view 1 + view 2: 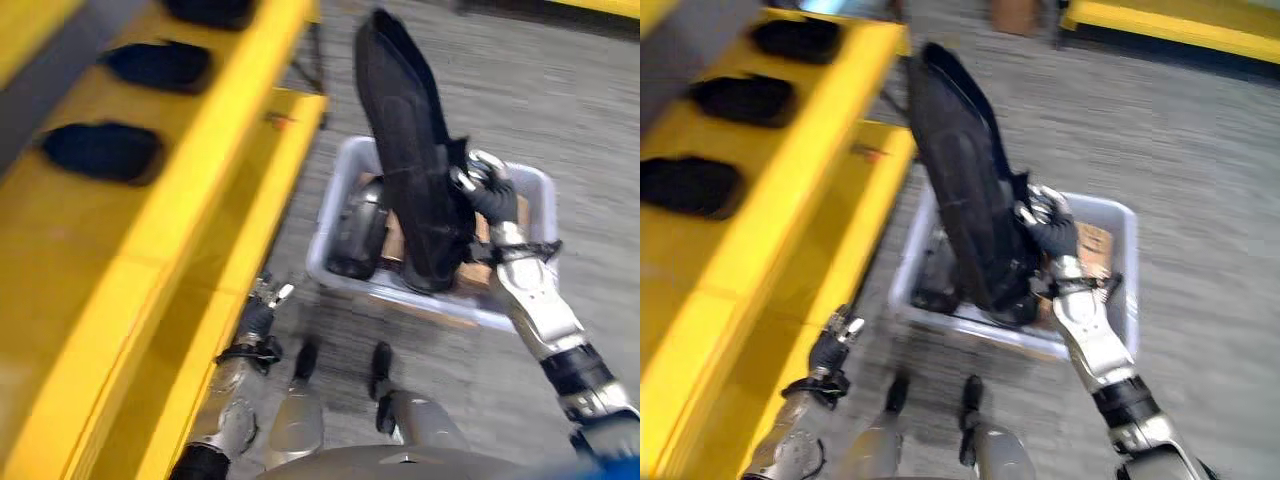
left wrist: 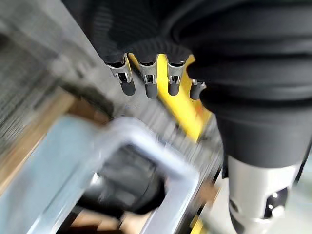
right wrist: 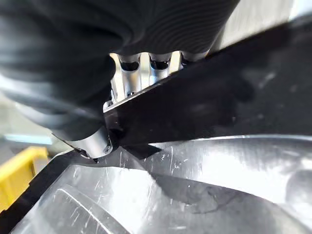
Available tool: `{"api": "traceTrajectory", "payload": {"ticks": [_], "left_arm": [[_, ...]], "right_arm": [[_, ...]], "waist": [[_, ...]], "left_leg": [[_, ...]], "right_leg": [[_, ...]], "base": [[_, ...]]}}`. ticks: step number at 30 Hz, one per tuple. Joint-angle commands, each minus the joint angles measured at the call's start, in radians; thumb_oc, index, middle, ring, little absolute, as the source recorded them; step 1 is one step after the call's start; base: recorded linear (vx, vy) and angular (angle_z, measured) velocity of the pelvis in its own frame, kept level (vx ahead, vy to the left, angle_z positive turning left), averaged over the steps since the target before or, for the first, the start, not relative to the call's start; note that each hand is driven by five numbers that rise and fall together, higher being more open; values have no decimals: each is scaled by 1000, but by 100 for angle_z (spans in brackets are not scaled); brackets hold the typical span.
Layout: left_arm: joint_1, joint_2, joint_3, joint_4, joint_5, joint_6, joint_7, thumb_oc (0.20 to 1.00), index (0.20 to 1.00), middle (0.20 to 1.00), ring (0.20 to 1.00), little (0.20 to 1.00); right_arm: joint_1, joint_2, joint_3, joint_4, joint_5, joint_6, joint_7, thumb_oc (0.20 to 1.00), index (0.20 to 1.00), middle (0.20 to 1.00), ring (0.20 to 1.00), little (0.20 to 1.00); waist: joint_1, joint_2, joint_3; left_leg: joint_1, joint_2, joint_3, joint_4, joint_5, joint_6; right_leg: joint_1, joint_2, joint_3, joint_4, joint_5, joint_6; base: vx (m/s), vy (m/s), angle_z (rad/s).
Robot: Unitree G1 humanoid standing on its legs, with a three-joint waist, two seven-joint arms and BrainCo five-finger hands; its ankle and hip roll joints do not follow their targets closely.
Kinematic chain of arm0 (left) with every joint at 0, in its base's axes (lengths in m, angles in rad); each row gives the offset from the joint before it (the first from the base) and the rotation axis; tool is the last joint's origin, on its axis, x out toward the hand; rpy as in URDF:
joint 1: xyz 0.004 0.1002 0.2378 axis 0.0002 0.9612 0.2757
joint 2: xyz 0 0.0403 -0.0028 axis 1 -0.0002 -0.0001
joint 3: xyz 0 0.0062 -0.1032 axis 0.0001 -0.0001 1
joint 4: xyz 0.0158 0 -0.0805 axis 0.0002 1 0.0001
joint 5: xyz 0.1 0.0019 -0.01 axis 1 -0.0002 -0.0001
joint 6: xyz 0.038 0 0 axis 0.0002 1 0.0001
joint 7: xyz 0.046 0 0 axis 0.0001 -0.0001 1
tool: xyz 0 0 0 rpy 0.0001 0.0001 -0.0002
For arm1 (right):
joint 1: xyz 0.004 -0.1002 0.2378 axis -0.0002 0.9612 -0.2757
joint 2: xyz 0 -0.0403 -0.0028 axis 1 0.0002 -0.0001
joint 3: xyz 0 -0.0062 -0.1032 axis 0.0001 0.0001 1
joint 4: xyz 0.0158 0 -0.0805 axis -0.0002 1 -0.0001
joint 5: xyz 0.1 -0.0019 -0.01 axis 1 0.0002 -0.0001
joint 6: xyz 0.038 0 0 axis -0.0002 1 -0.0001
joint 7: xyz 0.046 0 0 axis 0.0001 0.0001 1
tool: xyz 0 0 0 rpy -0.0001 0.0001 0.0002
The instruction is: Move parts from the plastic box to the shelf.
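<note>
A long black moulded part stands upright, its lower end still inside the grey plastic box on the floor. My right hand is shut on the part's right edge at about mid-height. In the right wrist view the fingers wrap behind the black part. Another dark part lies in the box's left half beside brown cardboard pieces. My left hand hangs low beside the yellow shelf, with relaxed fingers holding nothing.
Black parts sit on the yellow shelf's upper level at the left. A lower yellow shelf level reaches close to the box's left side. Grey floor spreads to the right, and another yellow shelf edge lies far behind.
</note>
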Motion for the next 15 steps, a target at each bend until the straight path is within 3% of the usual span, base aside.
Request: {"api": "traceTrajectory", "payload": {"ticks": [1,3,4,7,9,15], "left_arm": [[-28,26,14,-46,17,-27,-30,1000,1000,1000,1000,1000],[-21,19,26,-35,28,-22,-29,1000,1000,1000,1000,1000],[-13,19,34,-36,32,-23,-27,1000,1000,1000,1000,1000],[-11,31,55,-48,49,-23,-27,1000,1000,1000,1000,1000],[20,36,93,-49,67,-20,-31,1000,1000,1000,1000,1000],[80,23,149,-44,64,-13,-25,1000,1000,1000,1000,1000]], "right_arm": [[54,30,-100,-113,52,-87,-2,200,200,200,200,200],[95,51,-112,-122,53,-80,10,200,200,200,200,200],[105,63,-107,-119,55,-70,16,200,200,200,200,200],[127,83,-123,-124,59,-70,16,200,200,200,200,200],[161,107,-139,-134,68,-64,33,200,200,200,200,200],[176,126,-131,-129,74,-55,65,200,200,200,200,200]], "waist": [[-77,6,-71],[-87,8,-75],[-79,10,-73],[-72,2,-65],[-56,-10,-76],[-13,-42,-78]], "left_leg": [[155,82,156,-171,31,26],[145,60,184,-171,2,36],[160,38,165,-171,-24,46],[166,21,177,-162,-24,56],[172,-9,188,-157,-47,73],[156,-54,174,-152,-64,94]], "right_leg": [[5,-112,-12,145,-139,173],[31,-141,-25,152,-127,186],[48,-160,-28,150,-123,193],[76,-188,-42,148,-109,201],[123,-218,-61,104,-82,226],[152,-251,-87,51,-36,251]], "base": [[9,197,118],[66,245,159],[70,267,119],[22,155,-2],[65,211,18],[16,147,9]]}}
